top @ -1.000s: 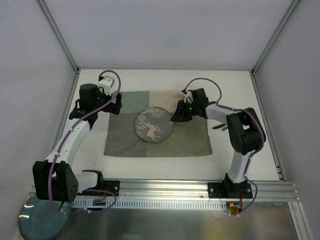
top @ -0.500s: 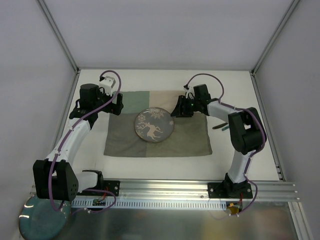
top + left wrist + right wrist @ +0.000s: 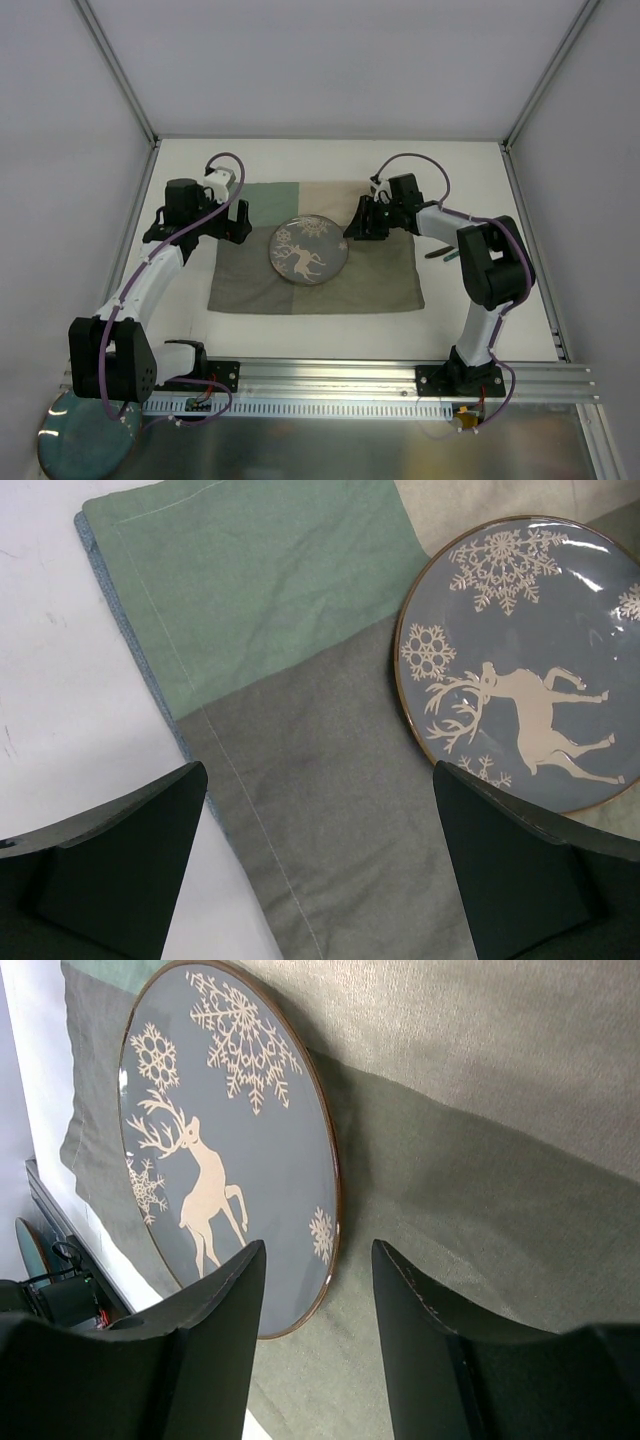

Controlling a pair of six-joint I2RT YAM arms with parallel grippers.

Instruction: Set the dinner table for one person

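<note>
A blue-grey plate with a white reindeer and snowflakes lies flat in the middle of the green-and-beige patchwork mat on the white dinner table. My right gripper hovers at the plate's right rim, open. In the right wrist view its fingertips straddle the rim of the plate without gripping it. My left gripper stands wide open over the mat's left part. In the left wrist view its jaws are empty above the mat, left of the plate.
A dark slender thing lies on the table just right of the mat, partly hidden by my right arm. A teal round dish sits off the table at the near left. Aluminium frame bars run along the near edge.
My right gripper has opened wider at the plate's right rim, and the plate now rests free on the mat. My left gripper has shifted slightly right, toward the plate.
</note>
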